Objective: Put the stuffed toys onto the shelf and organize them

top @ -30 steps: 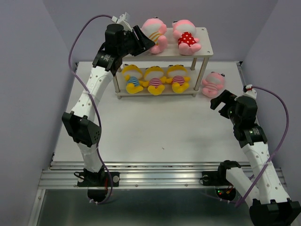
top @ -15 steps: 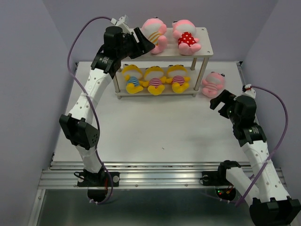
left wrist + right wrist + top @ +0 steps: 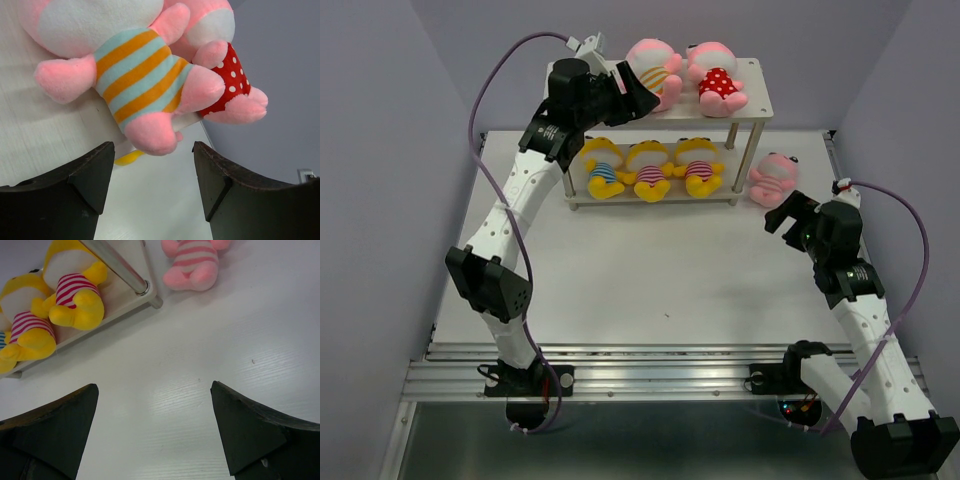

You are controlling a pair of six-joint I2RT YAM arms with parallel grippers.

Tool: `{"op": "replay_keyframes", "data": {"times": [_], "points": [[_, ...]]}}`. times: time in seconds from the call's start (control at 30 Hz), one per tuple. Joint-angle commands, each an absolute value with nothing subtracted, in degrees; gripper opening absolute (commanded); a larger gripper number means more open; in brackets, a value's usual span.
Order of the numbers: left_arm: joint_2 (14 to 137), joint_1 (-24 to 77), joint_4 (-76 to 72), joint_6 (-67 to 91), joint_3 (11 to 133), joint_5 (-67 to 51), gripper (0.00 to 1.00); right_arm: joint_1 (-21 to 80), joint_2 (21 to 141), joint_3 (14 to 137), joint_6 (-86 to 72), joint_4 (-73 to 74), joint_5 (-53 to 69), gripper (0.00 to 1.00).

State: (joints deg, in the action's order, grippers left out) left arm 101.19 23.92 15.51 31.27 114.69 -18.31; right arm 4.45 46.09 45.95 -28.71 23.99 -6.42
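On the shelf's top board (image 3: 754,88) lie a pink stuffed toy in orange-and-teal stripes (image 3: 654,68) and a pink one in red polka dots (image 3: 715,82), touching. Three yellow striped toys (image 3: 649,172) line the lower board. Another pink striped toy (image 3: 774,178) lies on the table, right of the shelf. My left gripper (image 3: 638,93) is open at the top board's front-left. In the left wrist view the striped toy (image 3: 137,75) has its foot just beyond the left gripper (image 3: 152,172), nothing between the fingers. My right gripper (image 3: 155,415) hangs open over bare table, short of the pink toy (image 3: 194,262).
The shelf stands at the table's far middle on thin metal legs (image 3: 120,267). Purple walls close in the table on three sides. A metal rail (image 3: 650,375) with both arm bases runs along the near edge.
The left gripper's jaws have opened wider and let go of the orange-and-teal striped toy, which now lies against the polka-dot toy. The right arm has barely moved.
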Motion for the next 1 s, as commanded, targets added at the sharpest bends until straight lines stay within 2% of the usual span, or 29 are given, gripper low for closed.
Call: {"op": "replay_keyframes", "data": {"times": [0.0, 0.1, 0.23, 0.37, 0.43, 0.47, 0.5, 0.53, 0.97], "points": [[98.26, 24.87, 14.06, 28.56, 114.08, -14.68, 0.75, 4.13, 45.35, 45.26, -28.04, 21.97, -6.77, 1.0], [98.44, 25.31, 14.32, 27.86, 114.87, -12.49, 0.73, 4.13, 45.44, 45.26, -28.12, 21.97, -6.68, 1.0], [99.58, 26.01, 15.55, 27.07, 117.33, -11.87, 0.51, 4.13, 45.53, 45.18, -28.04, 22.06, -6.94, 1.0], [100.81, 26.45, 16.78, 26.54, 118.91, -11.16, 0.36, 4.13, 45.53, 45.18, -28.12, 22.06, -7.03, 1.0], [101.16, 26.54, 17.4, 26.1, 119.79, -10.63, 0.23, 4.13, 45.53, 45.18, -28.04, 22.06, -7.03, 1.0], [101.34, 26.46, 17.92, 25.32, 120.23, -10.55, 0.11, 4.13, 45.44, 45.09, -28.04, 21.97, -7.12, 1.0], [101.42, 26.46, 18.19, 25.31, 120.23, -10.55, 0.11, 4.13, 45.44, 45.09, -28.04, 22.06, -7.03, 1.0], [101.43, 26.46, 18.45, 24.79, 120.76, -10.63, 0.0, 4.13, 45.44, 45.09, -27.95, 22.06, -7.12, 1.0], [102.3, 25.66, 25.66, 7.38, 127.0, -20.66, 0.0, 4.13, 44.74, 45.0, -27.77, 22.06, -7.21, 1.0]]}}
